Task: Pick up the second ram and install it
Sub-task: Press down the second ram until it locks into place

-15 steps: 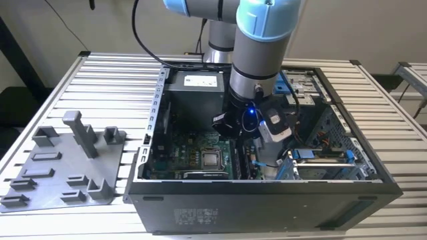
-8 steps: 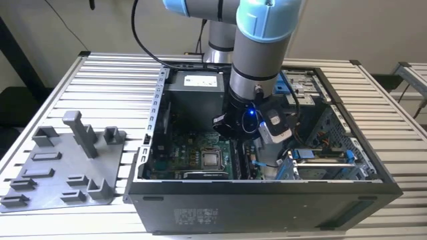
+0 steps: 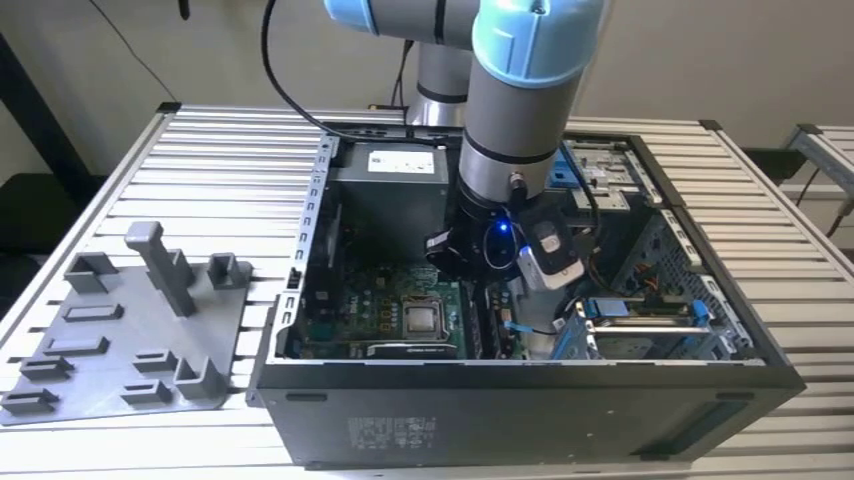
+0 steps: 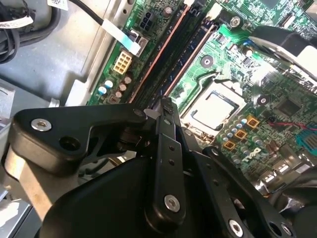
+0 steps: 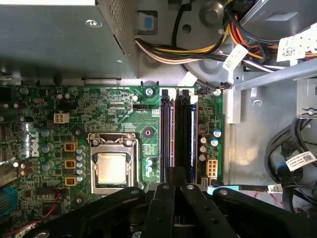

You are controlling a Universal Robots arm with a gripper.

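The second ram point(image 4: 185, 62) shows as a thin blue strip standing edge-on in a memory slot point(image 5: 187, 134) of the green motherboard point(image 5: 114, 106), and its blue edge point(image 5: 194, 134) runs the slot's length. My gripper point(image 4: 166, 104) hangs low over the near end of the slots, its black fingers pressed together and shut, with the tip at the end of the blue strip. Its fingertips point(image 5: 168, 186) also show in the first wrist view, just above the two slots. In the exterior view my arm point(image 3: 514, 150) reaches down into the open computer case point(image 3: 534, 400).
A processor socket point(image 5: 111, 166) lies beside the slots. The power supply box point(image 3: 394, 175) and bundled cables point(image 5: 198, 49) crowd the case's far end. Drive bays with blue clips point(image 3: 641, 310) fill the exterior view's right. A grey fixture tray point(image 3: 120, 340) lies outside on the slatted table.
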